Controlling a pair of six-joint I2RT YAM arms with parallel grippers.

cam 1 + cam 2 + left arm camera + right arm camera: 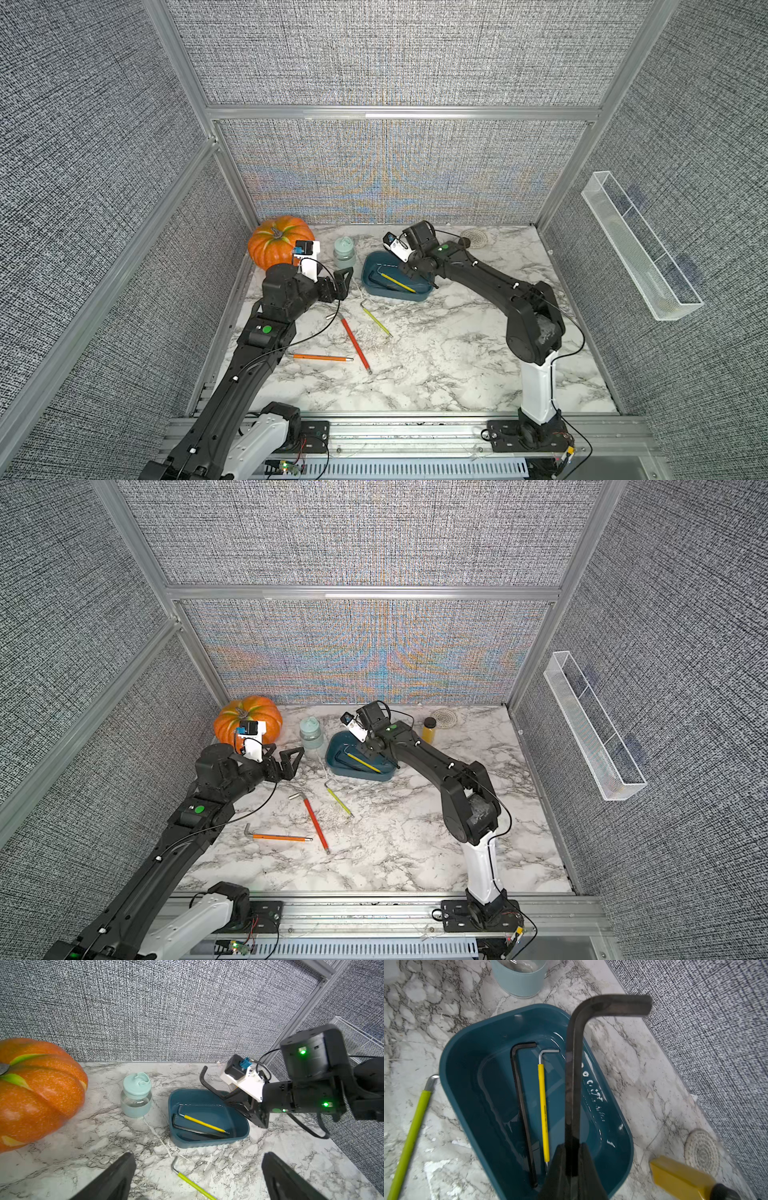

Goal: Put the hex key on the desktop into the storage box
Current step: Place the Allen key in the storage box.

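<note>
In the storage box a black hex key and a yellow-sleeved hex key are already logged, a larger dark hex key is gripped in the right jaws over it, the left jaws are seen spread and empty, and the green key, red key and orange key are yet to be taken off the bench.

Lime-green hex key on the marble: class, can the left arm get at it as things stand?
Probably yes: the open left gripper hovers near the lime-green hex key, nothing lying between.

Grey woven walls; marble tabletop
</note>
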